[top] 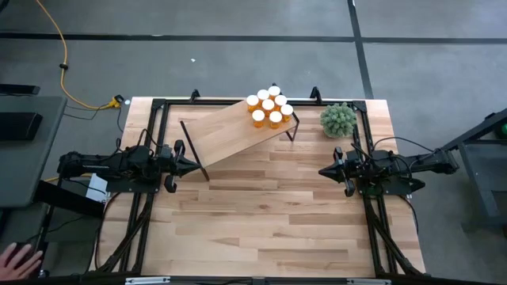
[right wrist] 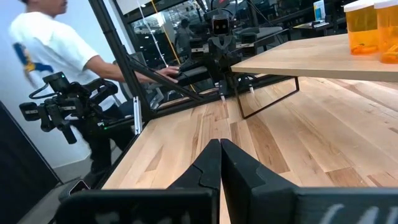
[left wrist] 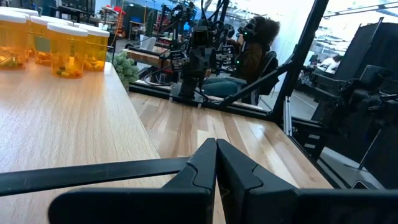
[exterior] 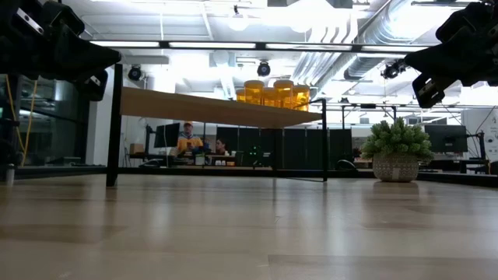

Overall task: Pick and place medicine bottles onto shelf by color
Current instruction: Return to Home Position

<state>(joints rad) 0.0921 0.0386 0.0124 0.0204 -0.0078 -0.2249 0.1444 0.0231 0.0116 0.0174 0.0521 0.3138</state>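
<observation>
Several orange medicine bottles (top: 269, 106) with white caps stand upright in a cluster on the far right end of the shelf (top: 234, 133), a light-wood plank on thin black legs standing on the table. They also show in the low view (exterior: 274, 92) and the left wrist view (left wrist: 59, 45). My left gripper (top: 196, 166) is shut and empty at the table's left, level, near the shelf's near left corner. My right gripper (top: 322, 170) is shut and empty at the table's right, pointing toward the left.
A fuzzy green plant (top: 338, 119) in a pot stands at the far right, beside the shelf. Black frame rails (top: 150, 206) run along the table's left and right sides. The bare tabletop (top: 269, 214) spreads between the arms toward the near edge. A person's hand (top: 20, 260) shows off the table's near left.
</observation>
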